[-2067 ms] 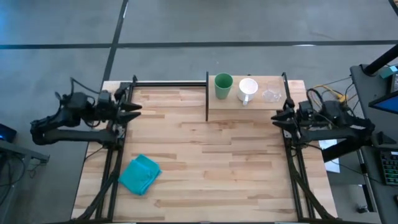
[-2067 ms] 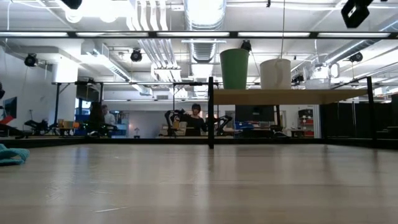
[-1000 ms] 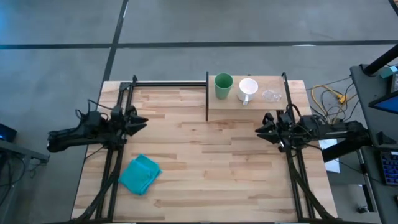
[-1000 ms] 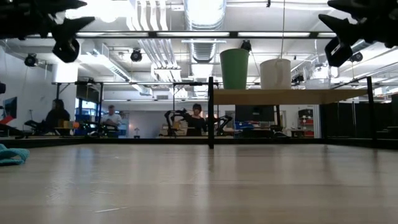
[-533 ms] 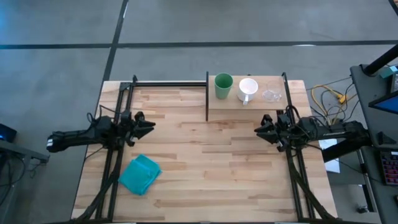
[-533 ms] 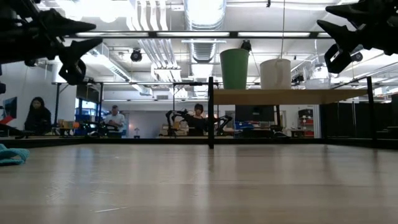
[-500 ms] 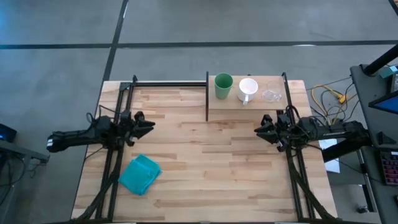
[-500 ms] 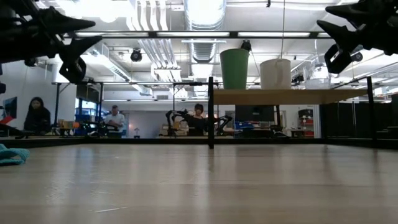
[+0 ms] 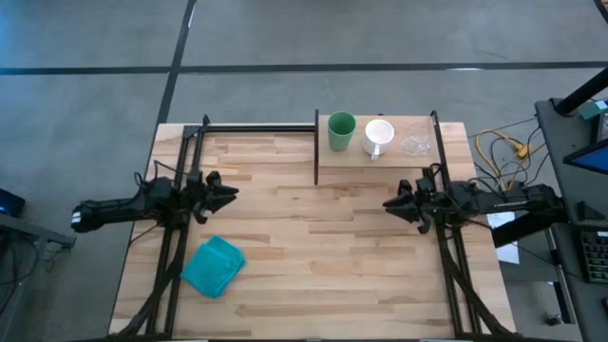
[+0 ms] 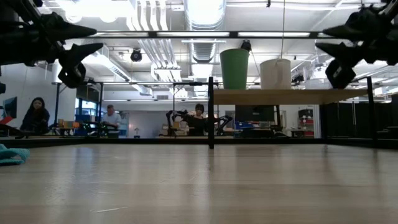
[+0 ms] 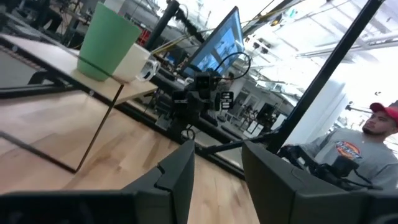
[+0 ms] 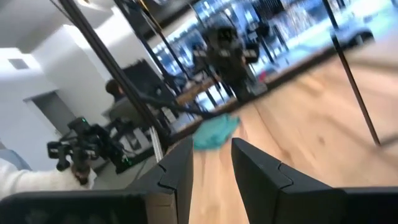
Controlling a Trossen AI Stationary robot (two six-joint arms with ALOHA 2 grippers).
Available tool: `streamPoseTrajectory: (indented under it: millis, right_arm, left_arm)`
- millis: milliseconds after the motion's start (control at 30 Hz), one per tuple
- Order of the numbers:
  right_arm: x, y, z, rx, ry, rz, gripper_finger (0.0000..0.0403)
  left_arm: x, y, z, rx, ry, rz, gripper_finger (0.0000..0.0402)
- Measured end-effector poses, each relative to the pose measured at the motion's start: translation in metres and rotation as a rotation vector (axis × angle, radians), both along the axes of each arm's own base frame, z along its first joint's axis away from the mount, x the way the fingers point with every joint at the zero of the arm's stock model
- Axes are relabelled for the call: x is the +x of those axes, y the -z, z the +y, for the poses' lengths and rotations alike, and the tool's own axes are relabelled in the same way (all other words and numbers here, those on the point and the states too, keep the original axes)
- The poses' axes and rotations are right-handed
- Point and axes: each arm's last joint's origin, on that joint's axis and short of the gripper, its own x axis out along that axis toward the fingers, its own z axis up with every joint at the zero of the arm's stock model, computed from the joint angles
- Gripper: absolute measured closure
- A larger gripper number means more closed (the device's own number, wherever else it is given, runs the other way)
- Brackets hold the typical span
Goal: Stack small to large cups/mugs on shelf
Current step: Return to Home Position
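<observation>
The shelf (image 9: 380,163) stands at the table's far right. On it, in a row, are a green tumbler (image 9: 341,131), a white mug (image 9: 378,136) and a clear cup (image 9: 413,145), all upright on their bases. The low view shows the tumbler (image 10: 234,68) and mug (image 10: 275,73) on the board (image 10: 286,96). My left gripper (image 9: 234,193) hovers open over the table's left side. My right gripper (image 9: 387,204) hovers open just near of the shelf. The left wrist view shows the tumbler (image 11: 107,42) and mug (image 11: 138,62) far ahead.
A teal folded cloth (image 9: 214,265) lies at the table's near left, also in the right wrist view (image 12: 214,132). The shelf's black post (image 9: 316,147) stands at its left edge. Black frame rails run along both table sides. People sit in the room beyond (image 10: 37,115).
Both grippers have come down over the table and stayed open. The left has moved almost straight down. The right has moved toward the left. The cups have not moved.
</observation>
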Motion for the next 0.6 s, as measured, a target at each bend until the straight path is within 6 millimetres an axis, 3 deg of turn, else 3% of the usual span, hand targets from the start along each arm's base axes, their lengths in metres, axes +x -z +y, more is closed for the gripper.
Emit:
streamPoseTrajectory:
  millis: [333,600]
  right_arm:
    - [0.000,0.009,0.000,0.051,-0.002,0.103,0.0298]
    - [0.000,0.019,0.000,0.065,0.000,0.204,0.0298]
  left_arm:
    - [0.001,0.014,0.000,-0.016,0.000,0.139,0.0281]
    - [0.001,0.015,0.000,-0.011,0.000,0.147,0.0281]
